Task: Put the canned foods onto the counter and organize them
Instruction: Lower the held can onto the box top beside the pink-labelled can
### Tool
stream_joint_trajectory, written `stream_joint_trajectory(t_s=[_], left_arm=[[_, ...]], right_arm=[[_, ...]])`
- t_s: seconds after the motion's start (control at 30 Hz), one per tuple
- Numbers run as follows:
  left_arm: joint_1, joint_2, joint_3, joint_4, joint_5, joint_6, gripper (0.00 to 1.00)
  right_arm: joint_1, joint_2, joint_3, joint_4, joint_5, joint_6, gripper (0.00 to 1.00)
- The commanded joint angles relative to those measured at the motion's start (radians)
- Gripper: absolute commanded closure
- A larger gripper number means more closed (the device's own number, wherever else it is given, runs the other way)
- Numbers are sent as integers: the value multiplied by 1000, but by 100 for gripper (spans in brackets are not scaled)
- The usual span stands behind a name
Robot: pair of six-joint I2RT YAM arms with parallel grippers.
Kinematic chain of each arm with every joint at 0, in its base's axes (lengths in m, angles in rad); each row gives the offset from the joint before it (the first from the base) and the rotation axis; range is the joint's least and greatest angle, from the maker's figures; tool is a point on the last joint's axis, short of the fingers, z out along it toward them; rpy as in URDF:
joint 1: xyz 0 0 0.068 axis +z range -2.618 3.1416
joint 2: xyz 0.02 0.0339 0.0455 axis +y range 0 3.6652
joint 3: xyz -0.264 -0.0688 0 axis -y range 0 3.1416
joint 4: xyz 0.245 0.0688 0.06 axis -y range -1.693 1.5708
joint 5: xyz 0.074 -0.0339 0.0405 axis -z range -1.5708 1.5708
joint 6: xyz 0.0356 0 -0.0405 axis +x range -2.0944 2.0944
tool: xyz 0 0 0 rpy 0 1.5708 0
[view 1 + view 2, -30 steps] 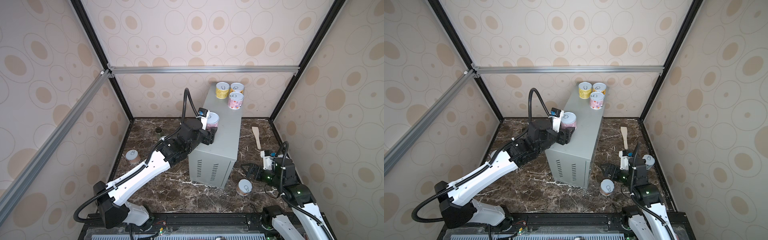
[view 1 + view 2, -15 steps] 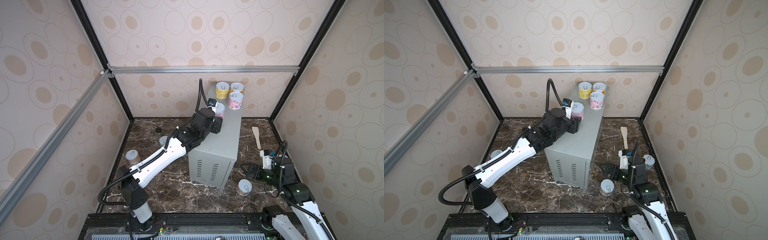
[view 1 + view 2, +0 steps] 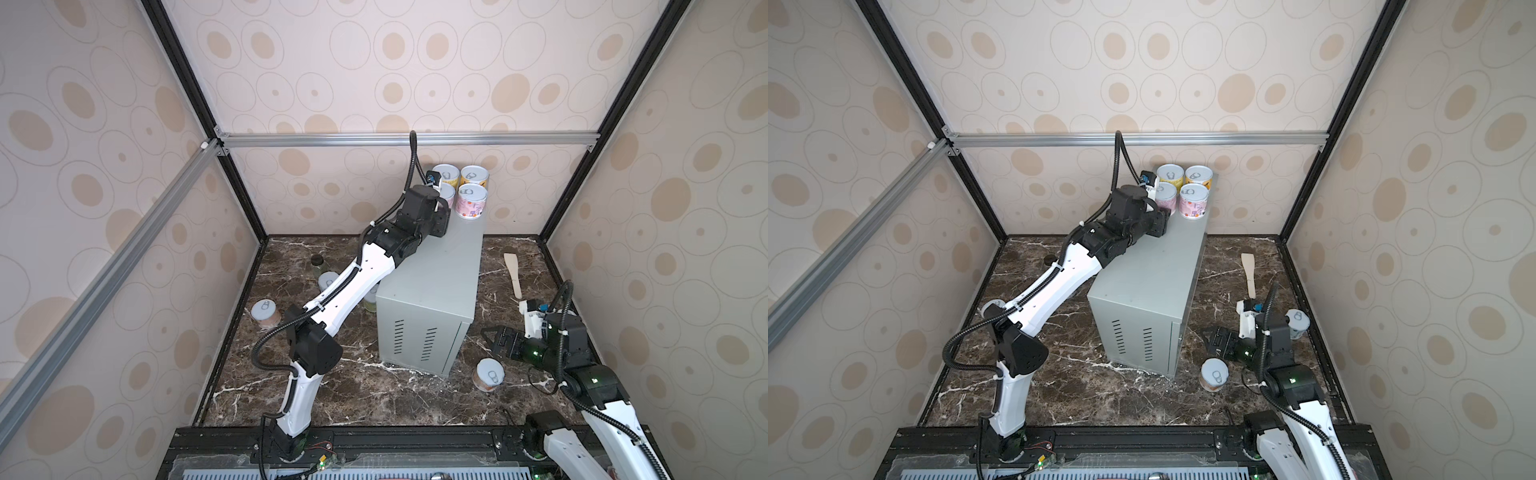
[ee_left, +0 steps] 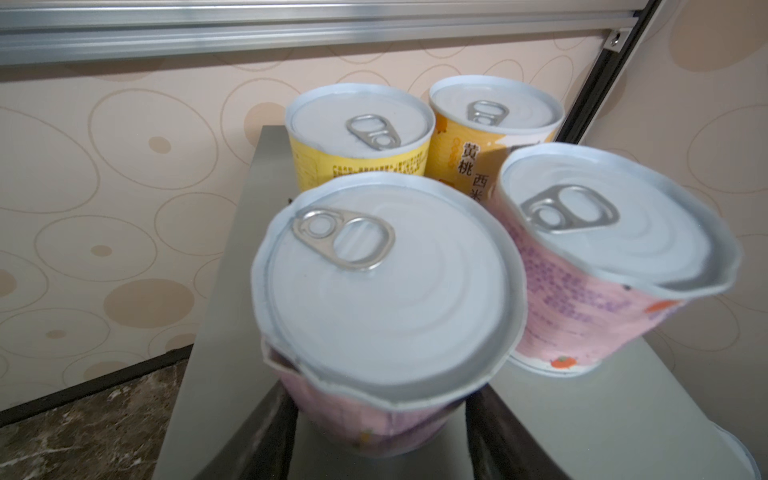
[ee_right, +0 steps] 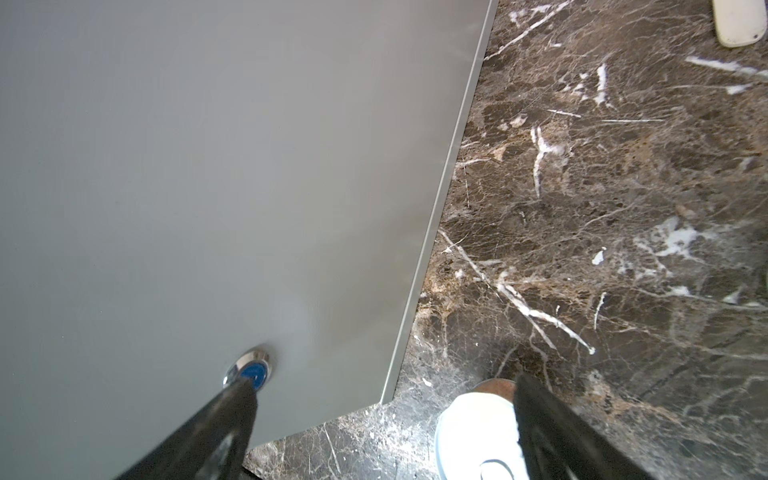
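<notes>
One pink tin (image 4: 386,291) now beside three others (image 4: 602,232)

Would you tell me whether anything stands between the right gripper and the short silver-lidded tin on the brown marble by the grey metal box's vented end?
Nothing visible does. The open right gripper hangs close by the short silver-lidded tin, only bare brown marble between them.

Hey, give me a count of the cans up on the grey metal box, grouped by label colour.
Yellow-toned labels: 2, the yellow can and the orange-yellow can.
Pink labels: 2, the gripped pink can, held in the left pincer, and the free pink can.
Total: 4.
</notes>
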Motion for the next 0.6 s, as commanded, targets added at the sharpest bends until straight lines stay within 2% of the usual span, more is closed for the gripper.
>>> stream_joint_trajectory(t_s=[0.0, 0.27, 0.57], left_arm=[[19, 40, 76, -96, 38, 5, 38], [38, 55, 70, -64, 85, 0, 38], [49, 72, 72, -36, 223, 0, 38]], right_arm=[[-6, 9, 17, -24, -1, -11, 1], [-6, 41, 37, -34, -3, -14, 1], [-6, 66, 39, -43, 9, -17, 1]])
